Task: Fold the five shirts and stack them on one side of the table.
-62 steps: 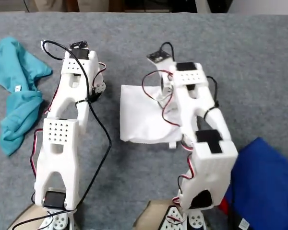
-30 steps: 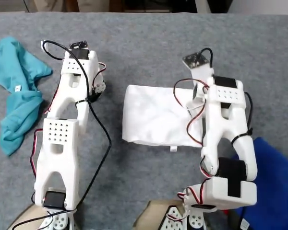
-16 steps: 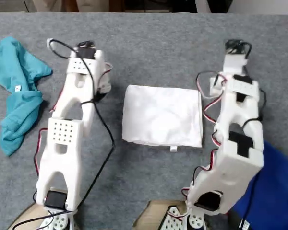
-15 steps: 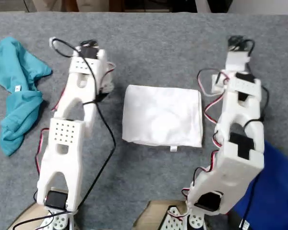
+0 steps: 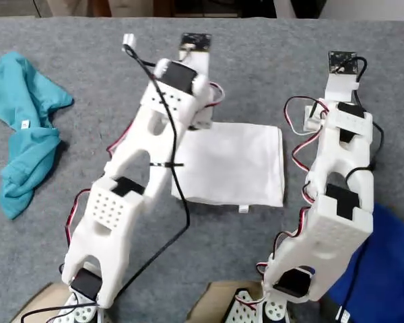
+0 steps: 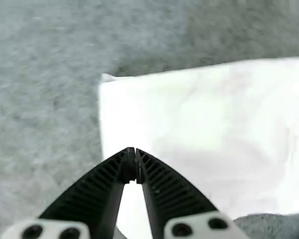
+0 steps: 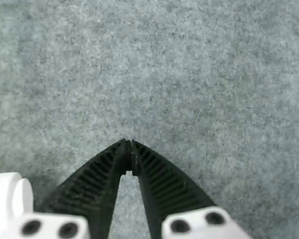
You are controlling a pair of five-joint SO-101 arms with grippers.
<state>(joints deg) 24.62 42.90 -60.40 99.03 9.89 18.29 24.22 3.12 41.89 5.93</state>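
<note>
A folded white shirt (image 5: 236, 161) lies flat in the middle of the grey table. The left arm (image 5: 168, 114) leans across to the shirt's far left corner. In the left wrist view my left gripper (image 6: 131, 168) is shut with nothing in it, its tip over the white shirt (image 6: 199, 129) just inside that edge. The right arm (image 5: 342, 141) stands just beyond the shirt's right edge. My right gripper (image 7: 129, 159) is shut and empty over bare grey carpet. A crumpled teal shirt (image 5: 23, 128) lies at the far left, and a blue shirt (image 5: 384, 269) at the near right.
The table is covered in grey carpet (image 5: 269, 60), open along the far side and between the teal shirt and the left arm. Loose cables (image 5: 178, 195) hang from both arms, the left arm's black one over the white shirt's left edge. The arm bases stand at the near edge.
The left arm has swung right, from beside the white shirt to over its far left corner. The right arm has moved right, from over the white shirt to beyond its right edge. The white shirt lies as before.
</note>
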